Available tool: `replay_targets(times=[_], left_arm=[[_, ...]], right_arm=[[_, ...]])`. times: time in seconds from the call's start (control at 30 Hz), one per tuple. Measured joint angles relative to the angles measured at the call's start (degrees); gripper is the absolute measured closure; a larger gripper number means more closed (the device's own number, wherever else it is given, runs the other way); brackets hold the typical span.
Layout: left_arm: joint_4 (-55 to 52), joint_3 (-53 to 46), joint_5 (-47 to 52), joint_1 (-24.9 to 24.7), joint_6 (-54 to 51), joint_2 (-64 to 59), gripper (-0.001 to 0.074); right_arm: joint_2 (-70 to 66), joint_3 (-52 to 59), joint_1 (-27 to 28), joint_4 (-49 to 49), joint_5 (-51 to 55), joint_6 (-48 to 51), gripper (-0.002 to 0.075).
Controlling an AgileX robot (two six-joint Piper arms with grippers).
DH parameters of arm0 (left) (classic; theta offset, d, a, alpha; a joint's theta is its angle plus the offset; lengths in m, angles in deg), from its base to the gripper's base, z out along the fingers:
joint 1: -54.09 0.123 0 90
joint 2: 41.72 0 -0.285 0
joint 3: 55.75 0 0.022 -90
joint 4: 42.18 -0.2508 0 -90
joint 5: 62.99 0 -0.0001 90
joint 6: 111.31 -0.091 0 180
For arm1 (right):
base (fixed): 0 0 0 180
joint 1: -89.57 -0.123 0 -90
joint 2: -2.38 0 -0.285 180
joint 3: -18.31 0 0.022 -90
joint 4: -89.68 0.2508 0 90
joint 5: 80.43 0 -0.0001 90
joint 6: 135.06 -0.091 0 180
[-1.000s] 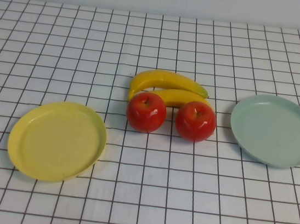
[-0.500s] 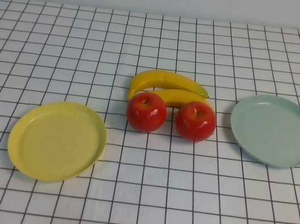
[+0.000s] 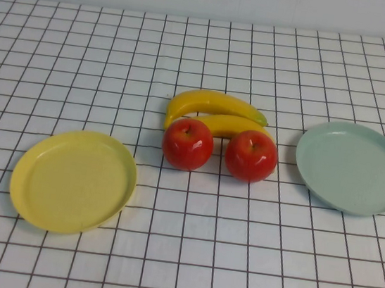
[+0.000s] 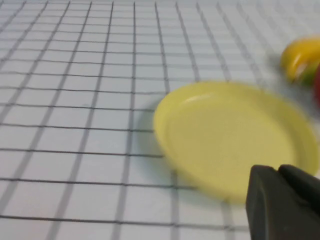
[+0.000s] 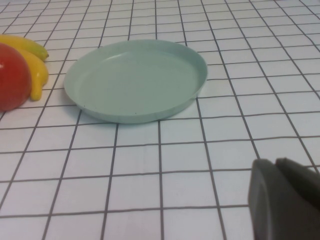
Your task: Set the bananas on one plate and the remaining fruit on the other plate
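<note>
We see the bananas [image 3: 214,113] and two apples [image 3: 220,150] huddled mid-tabletop between the yellow plate [image 3: 73,180] toward the left edge and green plate [image 3: 353,167] by the right edge (both bare), while our left gripper [image 4: 280,172] and right gripper [image 5: 277,165] wait near the front edge, fingers together, empty, presumably because sorting has not begun.

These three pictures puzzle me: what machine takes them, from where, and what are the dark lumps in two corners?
It is a two-armed robot. One camera looks down from above; the other two ride on the wrists. The dark lumps are the left end effector and right end effector, both shut, holding nothing, hanging low over the near table edge. On the checked table lie two bananas behind two red apples, between an empty yellow plate on the robot's left and an empty pale green plate on its right.
</note>
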Motion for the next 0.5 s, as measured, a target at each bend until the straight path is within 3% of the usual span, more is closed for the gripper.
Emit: replay_targets(times=[0.2,0.5], left_arm=[[26.96,-0.03,-10.05,0.0,16.16,0.0,0.0739],[31.08,-0.03,-17.72,0.0,15.76,0.0,0.0739]], right_arm=[[0.0,0.0,0.0,0.0,0.0,0.0,0.0741],[0.0,0.0,0.0,0.0,0.0,0.0,0.0741]])
